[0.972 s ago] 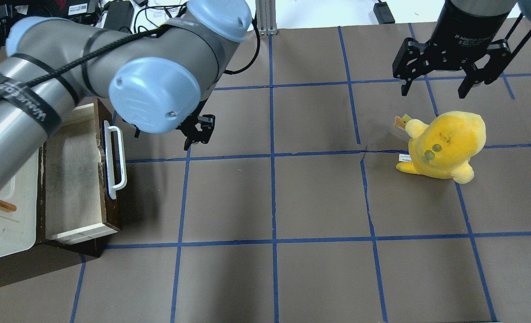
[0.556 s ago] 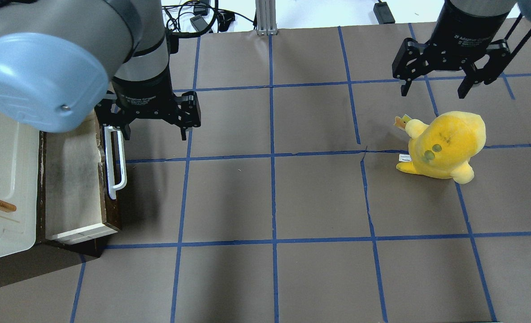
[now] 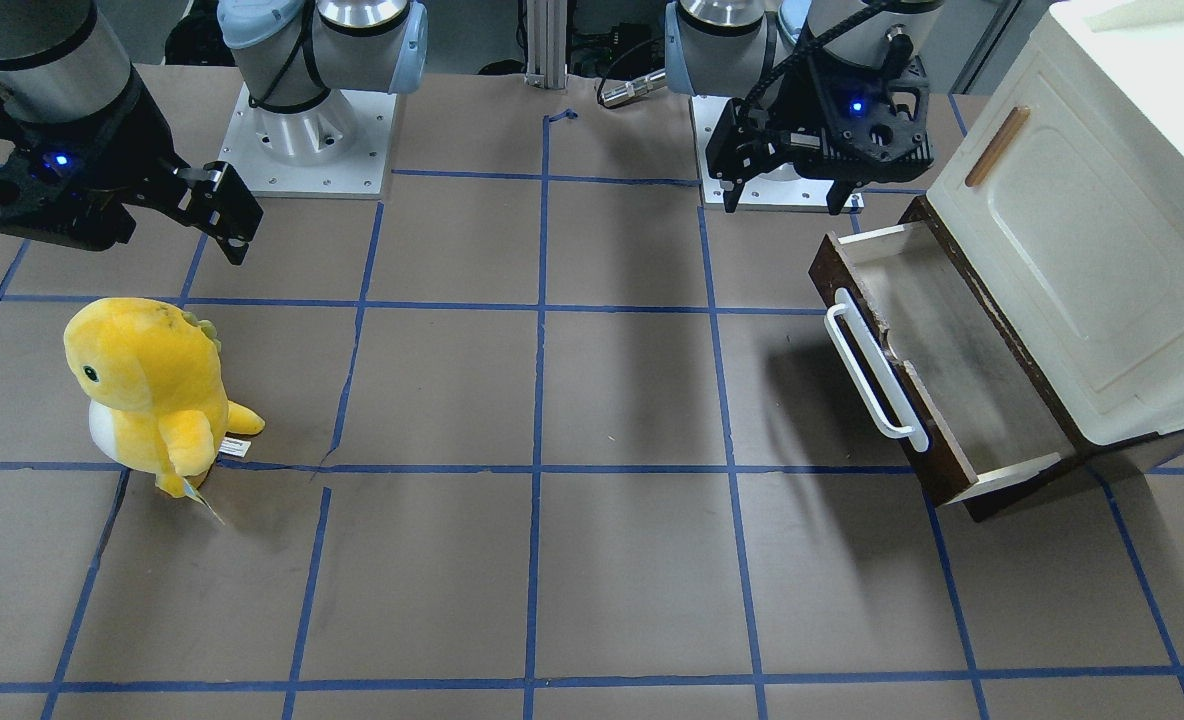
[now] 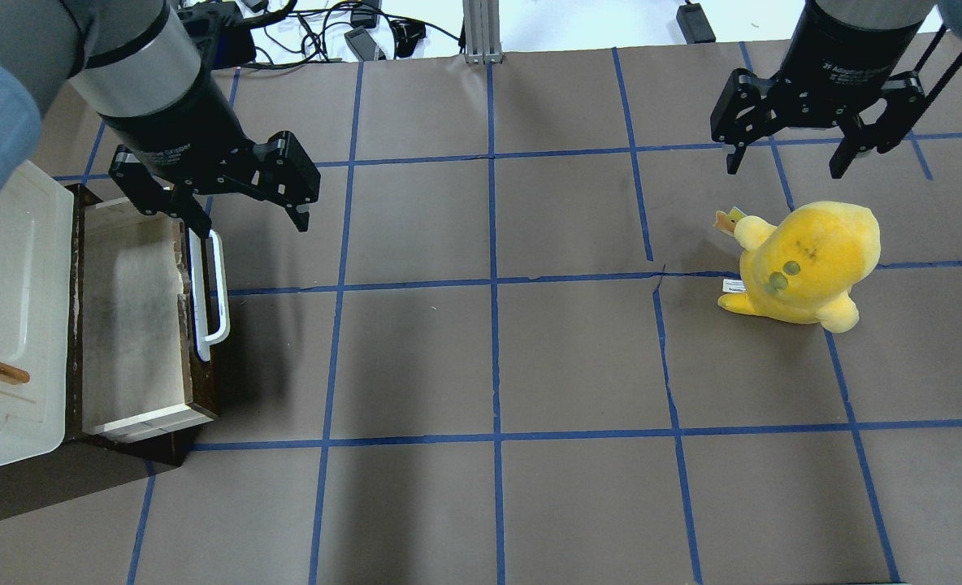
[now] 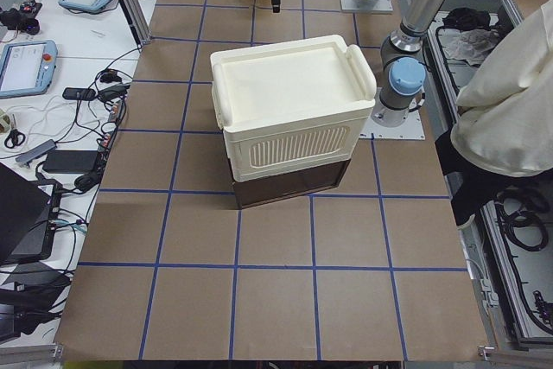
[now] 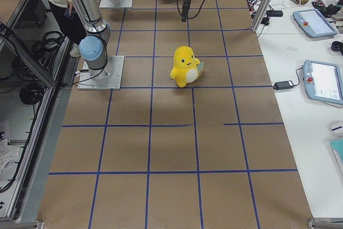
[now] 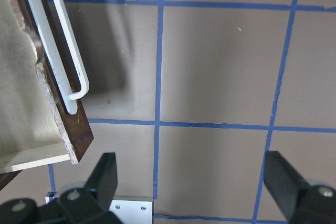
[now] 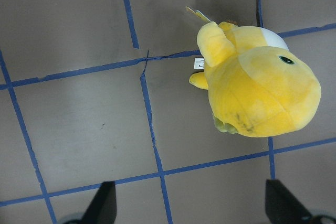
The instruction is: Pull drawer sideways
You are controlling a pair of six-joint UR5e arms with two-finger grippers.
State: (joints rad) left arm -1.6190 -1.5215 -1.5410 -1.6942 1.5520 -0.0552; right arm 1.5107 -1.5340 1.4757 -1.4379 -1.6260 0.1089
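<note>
While the drawer (image 4: 132, 325) stays pulled out beneath the cabinet (image 4: 10, 325), the left gripper (image 4: 252, 226) has risen and turned since 0.6 s ago: jaws wide, empty, 1 finger (image 4: 192, 218) by the handle (image 4: 223, 284). Right gripper (image 4: 783, 172) unchanged, spread, empty.

The bench (image 4: 489, 366) is covered in brown paper, marked into squares by blue tape lines (image 4: 578, 435). A cream-white cabinet (image 4: 10, 284) on a dark base sits at its left end, with the drawer (image 4: 127, 325) pulled out. A yellow plush toy (image 4: 806, 260) stands towards the right, near a tear in the paper (image 4: 660, 284).
</note>
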